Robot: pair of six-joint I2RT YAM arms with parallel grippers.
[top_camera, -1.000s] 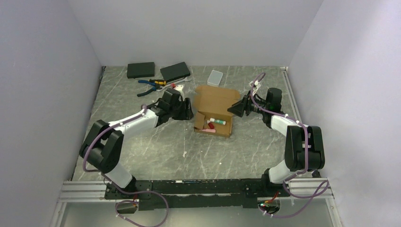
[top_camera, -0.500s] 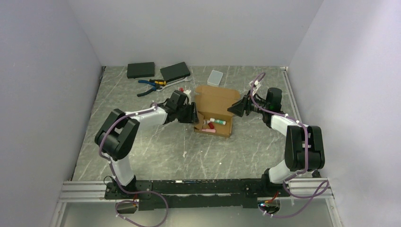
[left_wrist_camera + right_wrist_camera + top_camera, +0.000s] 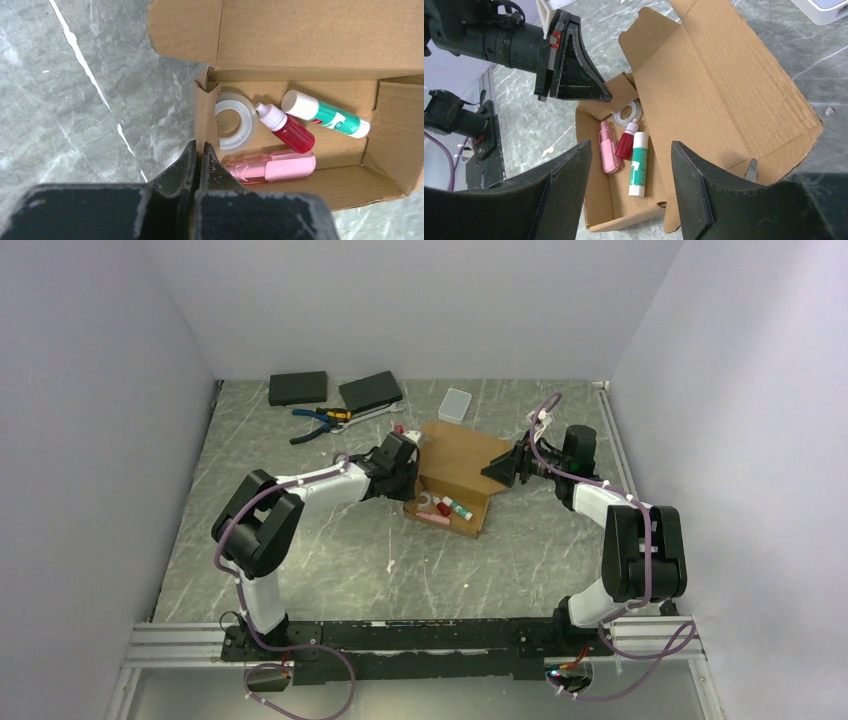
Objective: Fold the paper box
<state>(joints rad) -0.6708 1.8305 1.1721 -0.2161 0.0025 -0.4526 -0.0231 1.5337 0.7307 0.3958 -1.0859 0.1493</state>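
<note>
The paper box (image 3: 462,448) is brown cardboard, standing open mid-table with its lid tilted up over the tray. Inside lie a tape ring (image 3: 235,122), a red bottle (image 3: 291,134), a green glue stick (image 3: 325,115) and a pink tube (image 3: 272,167). My left gripper (image 3: 412,482) is shut on the box's left side wall (image 3: 201,112), with the thin card pinched between its fingertips (image 3: 190,150). At the box's right end my right gripper (image 3: 494,472) stands open. Its fingers (image 3: 569,175) frame the tray and lid (image 3: 719,85) without gripping either.
Two flat black boxes (image 3: 297,388) (image 3: 370,390) lie at the back left, with blue-handled pliers (image 3: 320,420) in front of them. A small translucent case (image 3: 456,404) sits behind the paper box. Walls close in on three sides.
My left arm reached right to the box and its jaws closed on the left wall. The lid still stands tilted up. The right arm held still.
</note>
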